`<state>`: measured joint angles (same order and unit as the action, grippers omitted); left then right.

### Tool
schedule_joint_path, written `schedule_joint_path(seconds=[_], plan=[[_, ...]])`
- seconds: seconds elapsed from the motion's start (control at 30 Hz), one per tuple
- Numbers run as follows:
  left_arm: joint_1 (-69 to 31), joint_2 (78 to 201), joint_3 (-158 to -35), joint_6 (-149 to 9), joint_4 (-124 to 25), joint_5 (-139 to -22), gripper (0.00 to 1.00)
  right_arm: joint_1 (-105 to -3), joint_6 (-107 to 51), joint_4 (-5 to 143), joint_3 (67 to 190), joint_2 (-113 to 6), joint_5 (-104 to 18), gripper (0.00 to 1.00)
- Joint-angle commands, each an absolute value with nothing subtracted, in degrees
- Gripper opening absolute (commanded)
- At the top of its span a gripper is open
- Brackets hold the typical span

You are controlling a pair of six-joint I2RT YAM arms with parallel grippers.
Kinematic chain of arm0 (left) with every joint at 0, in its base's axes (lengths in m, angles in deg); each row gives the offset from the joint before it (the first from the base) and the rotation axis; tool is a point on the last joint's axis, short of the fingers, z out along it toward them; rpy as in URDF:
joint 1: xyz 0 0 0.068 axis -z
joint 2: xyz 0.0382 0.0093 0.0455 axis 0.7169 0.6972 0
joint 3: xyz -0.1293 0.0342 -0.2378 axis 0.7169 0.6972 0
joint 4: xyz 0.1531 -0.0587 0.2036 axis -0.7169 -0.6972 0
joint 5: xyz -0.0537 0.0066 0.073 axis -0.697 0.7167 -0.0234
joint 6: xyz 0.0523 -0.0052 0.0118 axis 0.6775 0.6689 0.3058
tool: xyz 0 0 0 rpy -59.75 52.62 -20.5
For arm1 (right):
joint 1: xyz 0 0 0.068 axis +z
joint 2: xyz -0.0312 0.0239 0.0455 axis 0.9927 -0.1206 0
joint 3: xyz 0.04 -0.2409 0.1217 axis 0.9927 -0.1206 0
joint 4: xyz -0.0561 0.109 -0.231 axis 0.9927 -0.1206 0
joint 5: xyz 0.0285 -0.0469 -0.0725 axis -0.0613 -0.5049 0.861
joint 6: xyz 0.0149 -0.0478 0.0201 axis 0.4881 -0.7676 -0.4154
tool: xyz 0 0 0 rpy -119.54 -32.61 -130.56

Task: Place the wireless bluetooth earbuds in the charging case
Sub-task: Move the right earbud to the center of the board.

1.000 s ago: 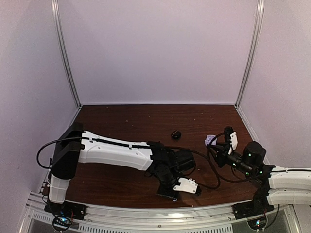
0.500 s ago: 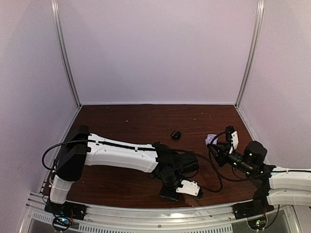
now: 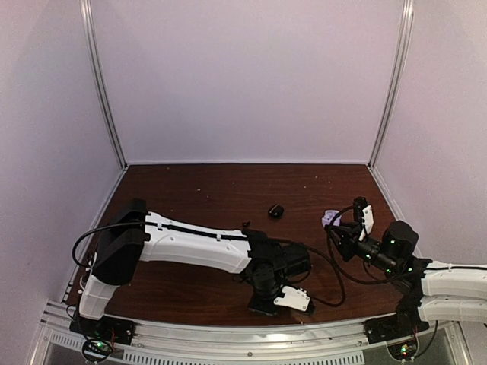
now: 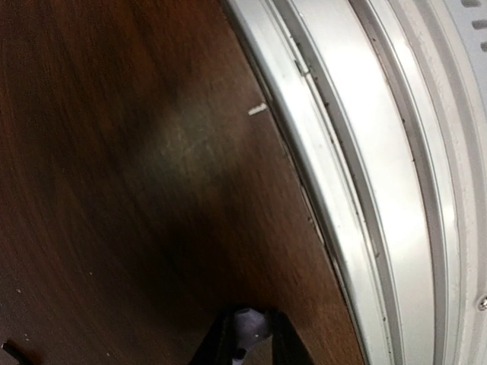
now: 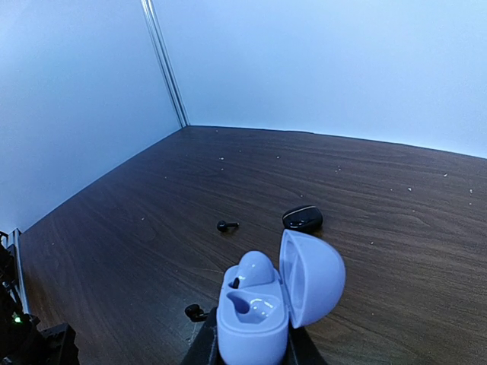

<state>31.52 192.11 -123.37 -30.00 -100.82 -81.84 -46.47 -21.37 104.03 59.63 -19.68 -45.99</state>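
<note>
My right gripper (image 5: pixel 251 346) is shut on the open lavender charging case (image 5: pixel 253 315), its lid (image 5: pixel 312 277) swung to the right. One pale earbud (image 5: pixel 256 268) sits in the far slot; the near slot is empty. In the top view this gripper (image 3: pixel 337 226) holds the case (image 3: pixel 329 218) at the table's right. My left gripper (image 4: pixel 249 328) is shut on a pale lavender earbud (image 4: pixel 249 325) just above the wood by the front rail; in the top view it (image 3: pixel 275 303) is low at the near edge. Two black earbuds (image 5: pixel 225 225) (image 5: pixel 195 312) lie on the table.
A closed black case (image 5: pixel 303 218) lies beyond the lavender one, mid-table in the top view (image 3: pixel 275 211). The metal front rail (image 4: pixel 365 175) runs close by the left gripper. White walls enclose the brown table (image 3: pixel 198 190) on three sides.
The left arm has shifted a little to the right and its gripper has dropped slightly toward the near edge. The right gripper and the case have barely moved.
</note>
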Motion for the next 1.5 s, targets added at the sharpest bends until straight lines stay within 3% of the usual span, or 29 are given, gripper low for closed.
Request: schedule_joint_path(seconds=[0.0, 0.2, 0.47, 0.67, 0.8, 1.0, 1.47], plan=[[31.7, 191.7, -121.4, -30.3, -101.0, -81.4, 0.18, -46.9, -21.2, 104.9, 59.9, -19.1, -46.9, 0.06], [28.5, 186.8, -112.6, -35.9, -98.7, -80.8, 0.17, -46.9, -21.3, 105.0, 60.1, -19.3, -47.0, 0.06], [17.2, 176.4, -95.7, -52.8, -91.1, -78.7, 0.18, -47.0, -21.3, 106.1, 60.5, -20.9, -47.8, 0.07], [13.1, 173.2, -90.8, -62.7, -93.2, -76.3, 0.19, -47.0, -21.2, 106.1, 60.7, -21.3, -48.0, 0.06], [12.7, 173.4, -90.9, -65.8, -97.4, -76.3, 0.23, -47.0, -21.3, 105.9, 60.9, -21.4, -48.1, 0.06], [12.7, 176.4, -96.2, -66.1, -103.6, -75.4, 0.38, -47.0, -21.1, 105.8, 61.0, -21.7, -48.4, 0.07], [14.8, 183.4, -107.3, -62.9, -109.3, -70.5, 0.39, -47.0, -21.2, 105.8, 60.7, -21.4, -48.1, 0.07]])
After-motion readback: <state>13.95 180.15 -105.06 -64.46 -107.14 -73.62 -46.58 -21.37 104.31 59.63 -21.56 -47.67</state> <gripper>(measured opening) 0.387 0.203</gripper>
